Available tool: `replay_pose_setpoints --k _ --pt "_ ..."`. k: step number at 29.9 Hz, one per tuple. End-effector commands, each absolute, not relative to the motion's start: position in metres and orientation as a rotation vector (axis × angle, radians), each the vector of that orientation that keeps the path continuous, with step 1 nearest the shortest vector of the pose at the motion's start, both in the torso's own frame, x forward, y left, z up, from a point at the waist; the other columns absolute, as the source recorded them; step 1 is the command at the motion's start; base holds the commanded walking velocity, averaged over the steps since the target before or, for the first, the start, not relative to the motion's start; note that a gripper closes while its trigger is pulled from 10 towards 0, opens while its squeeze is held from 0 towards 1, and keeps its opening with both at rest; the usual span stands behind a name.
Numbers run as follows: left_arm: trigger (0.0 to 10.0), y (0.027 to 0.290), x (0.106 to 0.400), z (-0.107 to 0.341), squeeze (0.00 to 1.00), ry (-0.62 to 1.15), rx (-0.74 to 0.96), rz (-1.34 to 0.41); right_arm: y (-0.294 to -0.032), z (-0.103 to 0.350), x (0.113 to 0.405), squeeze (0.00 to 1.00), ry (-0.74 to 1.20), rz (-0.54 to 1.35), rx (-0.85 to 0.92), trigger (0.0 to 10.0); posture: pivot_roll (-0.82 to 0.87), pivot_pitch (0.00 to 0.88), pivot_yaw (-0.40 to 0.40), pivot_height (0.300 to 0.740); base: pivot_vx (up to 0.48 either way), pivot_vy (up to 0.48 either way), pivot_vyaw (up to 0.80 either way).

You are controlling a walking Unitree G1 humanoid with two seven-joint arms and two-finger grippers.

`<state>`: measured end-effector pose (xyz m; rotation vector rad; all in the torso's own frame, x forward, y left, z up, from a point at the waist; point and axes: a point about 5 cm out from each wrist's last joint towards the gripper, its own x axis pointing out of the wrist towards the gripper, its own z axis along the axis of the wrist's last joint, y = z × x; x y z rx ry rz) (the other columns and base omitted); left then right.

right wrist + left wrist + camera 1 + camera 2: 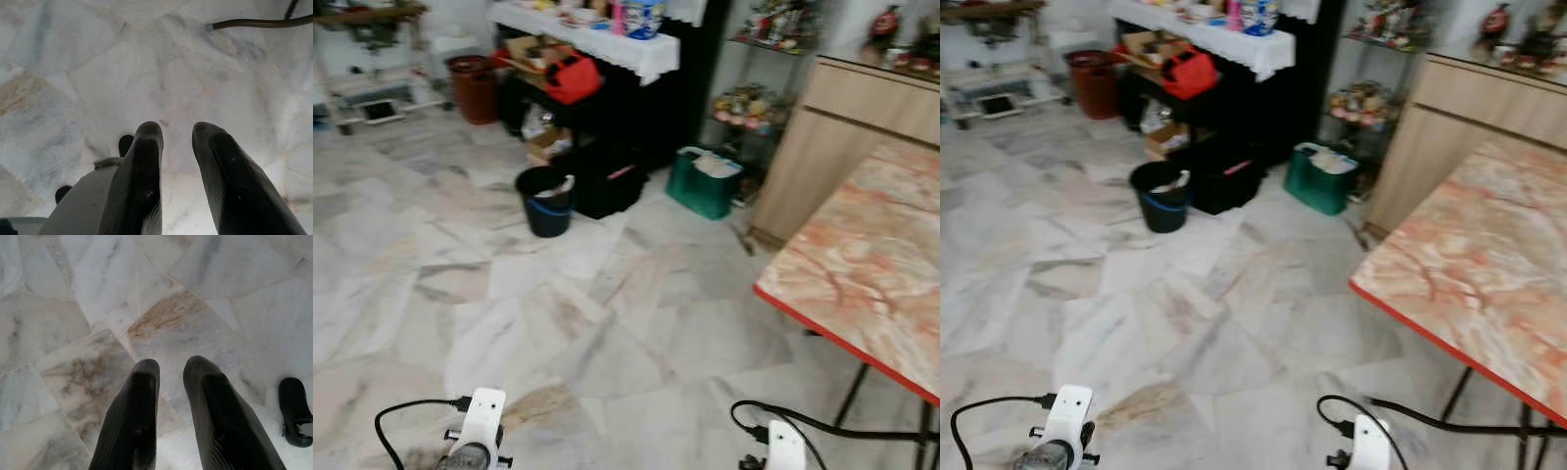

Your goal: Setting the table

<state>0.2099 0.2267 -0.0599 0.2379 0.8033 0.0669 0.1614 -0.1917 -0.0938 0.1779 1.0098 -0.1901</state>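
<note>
Table (pixel 862 264): marbled orange-pink top, red edge, dark legs, at the robot's right front, a wooden cabinet (pixel 822 147) just behind it. Left gripper (pixel 171 367) hangs well above the marble floor (pixel 509 294), jaws narrowly apart, holding nothing. Right gripper (pixel 177 131) likewise, jaws narrowly apart, empty. Farther off: black bucket (pixel 546 201), green bag (pixel 703 181), white-clothed dark shelf unit (pixel 597 39).

Head stereo pair looking down and forward; both wrist cameras pointing at the floor.

I'm seeing both eye views sharing the marble floor (pixel 558 323), the black bucket (pixel 546 201) and the worktop (pixel 871 264) corner on the right, the right eye sitting slightly offset. Each wrist camera is looking along its own black fingers (pixel 132 416), well above the tiles.
</note>
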Motion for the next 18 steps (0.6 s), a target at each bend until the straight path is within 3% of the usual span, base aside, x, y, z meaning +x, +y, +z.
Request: replay_pose_setpoints --k 1,9,12,18 --pt "10.0 0.236 0.204 -0.061 0.00 0.817 0.235 0.113 -0.187 -0.092 0.168 0.00 0.998 -0.181 0.175 10.0 0.26 0.000 -0.103 0.728 0.000 0.000 -0.69" --pt "10.0 0.243 0.190 -0.067 0.00 0.864 0.261 0.106 -0.177 -0.087 0.181 0.00 0.962 -0.172 0.198 10.0 0.27 0.000 -0.049 0.728 0.000 0.000 -0.69" --pt "10.0 0.247 0.193 -0.065 0.00 0.863 0.258 0.119 -0.179 -0.085 0.185 0.00 0.950 -0.192 0.202 10.0 0.24 0.000 0.012 0.728 0.000 0.000 -0.69" --pt "10.0 0.246 0.200 -0.062 0.00 0.858 0.258 0.129 -0.186 -0.083 0.188 0.00 0.932 -0.248 0.225 10.0 0.19 0.000 0.038 0.728 0.000 0.000 -0.68"
